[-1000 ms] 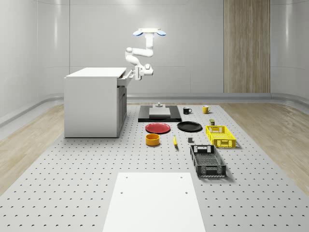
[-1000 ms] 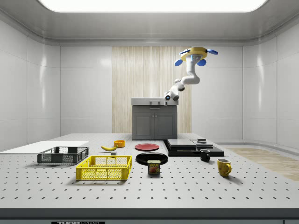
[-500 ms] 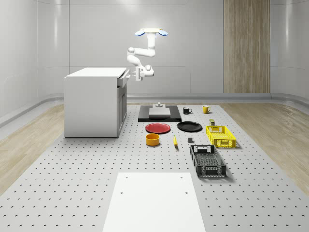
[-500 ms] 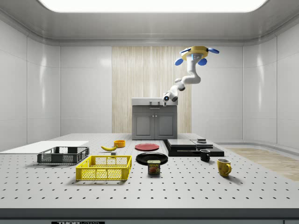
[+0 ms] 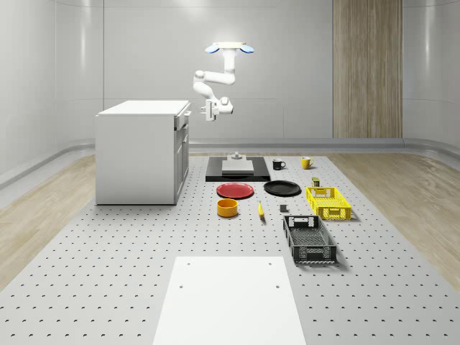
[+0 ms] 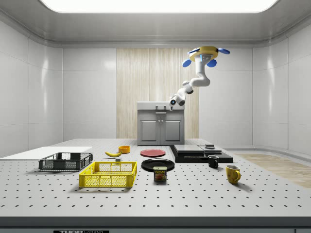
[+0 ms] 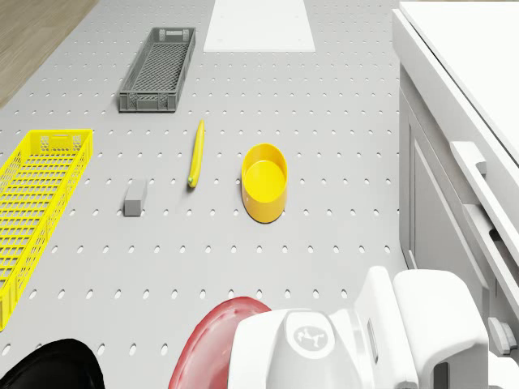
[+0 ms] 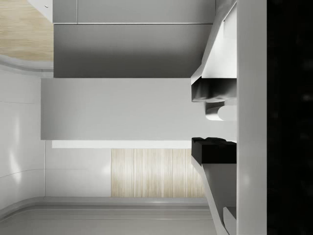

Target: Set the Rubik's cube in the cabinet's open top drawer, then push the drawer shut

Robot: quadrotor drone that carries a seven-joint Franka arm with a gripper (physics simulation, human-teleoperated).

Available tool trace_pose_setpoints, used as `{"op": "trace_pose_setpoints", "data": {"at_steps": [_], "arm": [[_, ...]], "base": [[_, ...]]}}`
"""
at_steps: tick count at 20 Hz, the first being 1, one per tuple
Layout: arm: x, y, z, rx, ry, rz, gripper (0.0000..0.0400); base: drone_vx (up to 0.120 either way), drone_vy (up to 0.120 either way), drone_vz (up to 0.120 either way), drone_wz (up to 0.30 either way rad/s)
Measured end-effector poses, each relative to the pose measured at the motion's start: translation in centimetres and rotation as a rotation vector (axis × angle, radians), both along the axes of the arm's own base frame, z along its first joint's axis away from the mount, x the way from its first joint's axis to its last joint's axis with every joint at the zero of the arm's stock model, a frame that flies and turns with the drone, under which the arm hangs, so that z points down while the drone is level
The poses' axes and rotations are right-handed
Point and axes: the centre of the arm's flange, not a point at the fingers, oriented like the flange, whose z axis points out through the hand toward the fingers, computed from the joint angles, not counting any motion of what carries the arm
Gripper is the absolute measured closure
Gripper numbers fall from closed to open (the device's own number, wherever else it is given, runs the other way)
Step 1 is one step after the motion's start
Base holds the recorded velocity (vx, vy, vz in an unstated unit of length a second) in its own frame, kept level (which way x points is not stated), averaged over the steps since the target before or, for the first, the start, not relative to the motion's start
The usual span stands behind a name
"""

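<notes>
**Quick head count of the stuff in here**

One cabinet (image 5: 140,151), two crates (yellow (image 5: 328,202), dark grey (image 5: 309,238)), two plates (red (image 5: 235,190), black (image 5: 282,188)), two mugs (black (image 5: 278,164), yellow (image 5: 305,163)), one yellow bowl (image 5: 228,208), one banana (image 5: 260,210), one Spam can (image 6: 160,174), one drone (image 5: 229,48).

Matt grey perforated table (image 5: 108,287); glossy white cabinet (image 5: 136,154); plastic-looking mesh crates (image 5: 309,239).

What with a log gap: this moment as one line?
drone hovering beside cabinet | pincer open, facing top drawer | drawer nearly flush
</notes>
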Motion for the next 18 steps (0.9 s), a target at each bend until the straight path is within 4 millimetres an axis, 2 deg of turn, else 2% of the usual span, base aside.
{"op": "trace_pose_setpoints", "data": {"at_steps": [18], "arm": [[0.05,0.19,0.45,0.000,0.000,0.000,0.0295]], "base": [[0.000,0.000,0.000,0.000]]}}
